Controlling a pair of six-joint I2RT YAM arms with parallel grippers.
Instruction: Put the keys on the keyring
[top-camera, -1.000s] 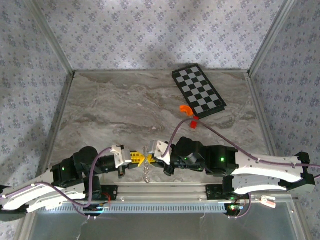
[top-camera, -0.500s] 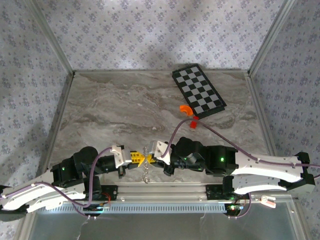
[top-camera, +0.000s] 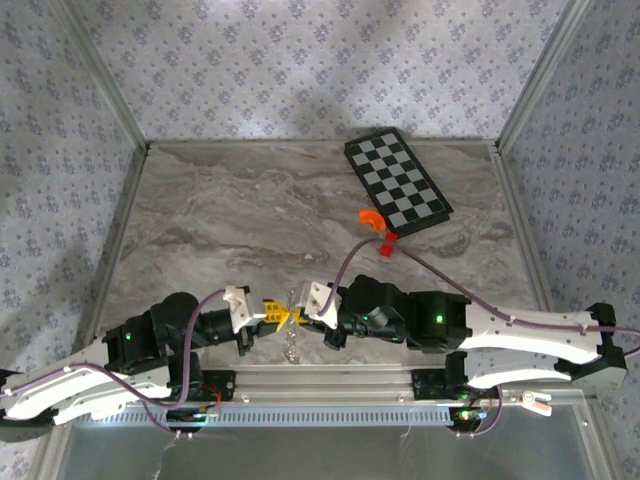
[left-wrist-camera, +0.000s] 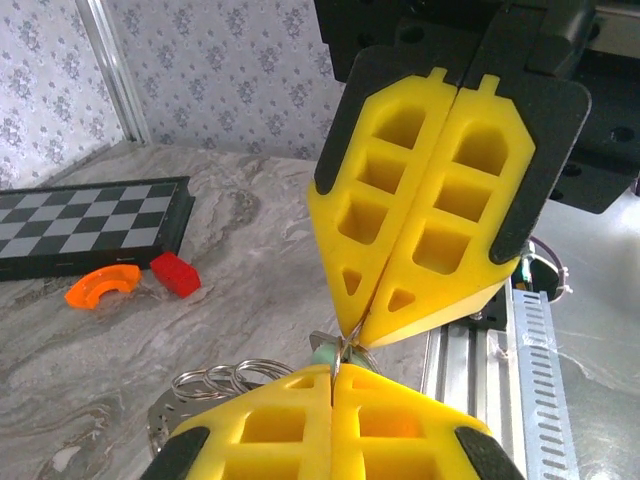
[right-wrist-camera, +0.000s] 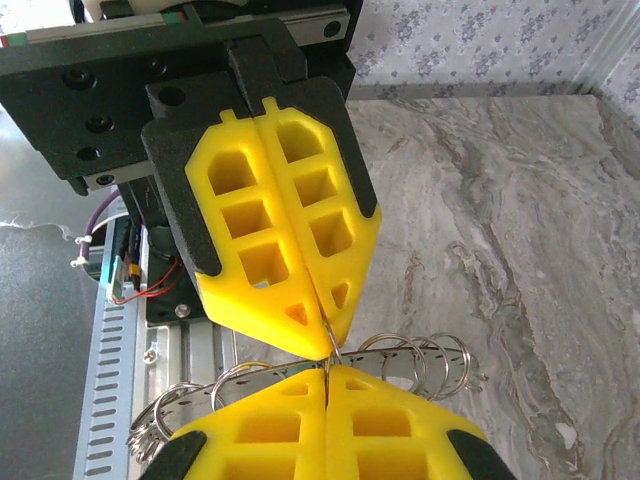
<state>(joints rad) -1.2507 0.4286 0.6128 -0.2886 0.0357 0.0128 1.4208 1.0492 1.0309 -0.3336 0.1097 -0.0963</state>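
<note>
Left gripper (left-wrist-camera: 333, 375) and right gripper (left-wrist-camera: 355, 322) are meeting tip to tip, both clamped tight; keyring's thin wire is sitting between the tips, key just beside them. Judging so, threading is needing tiny, aligned, unhurried pushes

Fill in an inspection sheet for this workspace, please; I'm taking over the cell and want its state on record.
surface: grey marbled table; no spills seen.
job's things: keyring, a bunch of silvery wire rings, held at the pincer tips; teal key sits right beside the tips.
clutter: chessboard, orange curved piece and red block, far right, apart from the work.
grippers: left pincer and right pincer both shut, tip to tip, on the keyring's thin wire.
cables: purple cable arcs from the right arm, passing by the red block.
surroundings: patterned walls, metal frame posts; nothing else seen.
</note>
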